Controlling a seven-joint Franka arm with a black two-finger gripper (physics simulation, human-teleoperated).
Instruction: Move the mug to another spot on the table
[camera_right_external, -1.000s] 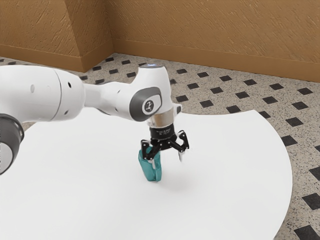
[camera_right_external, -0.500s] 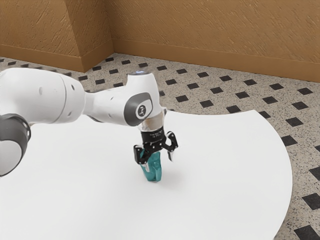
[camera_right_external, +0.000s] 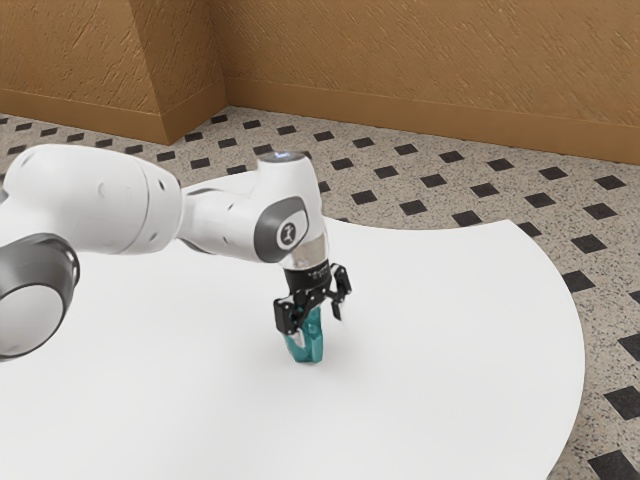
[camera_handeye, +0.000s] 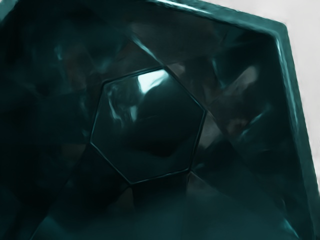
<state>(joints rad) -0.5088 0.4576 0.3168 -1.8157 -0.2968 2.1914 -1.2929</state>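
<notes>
Pincer (camera_right_external: 311, 320) now closer over mug (camera_right_external: 307, 347) — fingers wide apart

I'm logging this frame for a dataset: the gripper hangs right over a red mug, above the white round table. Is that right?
Not quite. The mug is teal, not red; the exterior view shows this, and the wrist view looks down into its dark teal inside. The rest holds: the gripper hangs right over it, above the white round table.
</notes>
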